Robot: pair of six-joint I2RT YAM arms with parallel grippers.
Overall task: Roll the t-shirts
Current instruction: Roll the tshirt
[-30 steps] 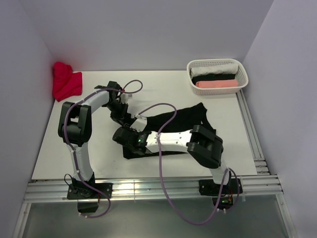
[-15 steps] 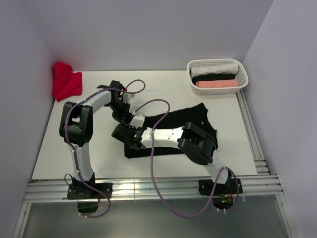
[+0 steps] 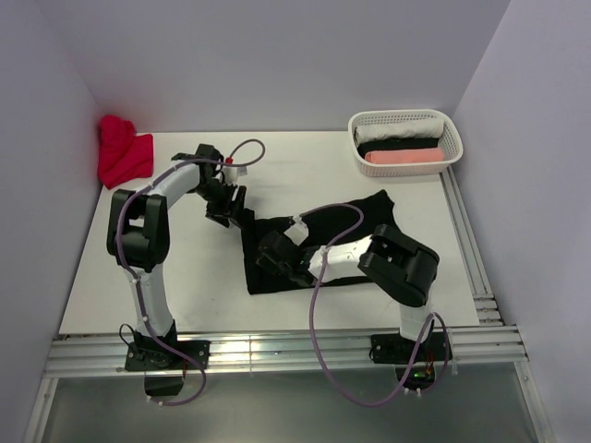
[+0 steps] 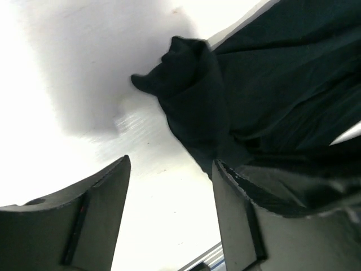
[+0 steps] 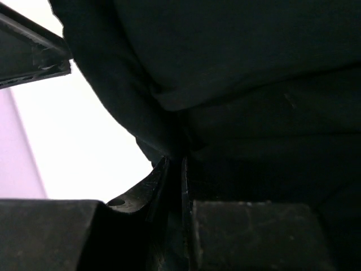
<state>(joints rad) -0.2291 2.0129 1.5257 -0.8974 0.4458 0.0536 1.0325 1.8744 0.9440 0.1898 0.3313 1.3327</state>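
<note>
Jaws of the right arm (image 3: 346,254) are pinching shut on a fold of the black t-shirt (image 3: 365,217), spread mid-tabletop (image 3: 305,166) toward the near edge, seemingly to start its roll. The left arm (image 3: 175,180) is holding its jaws wide open and empty beside the shirt's far-left corner.

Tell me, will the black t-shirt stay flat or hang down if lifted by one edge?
Probably hang limp: the black t-shirt lies in soft wrinkles. Likely light: the right gripper pinches just a thin fold. Pushed, it would probably bunch, like the crumpled corner by the left gripper.
</note>
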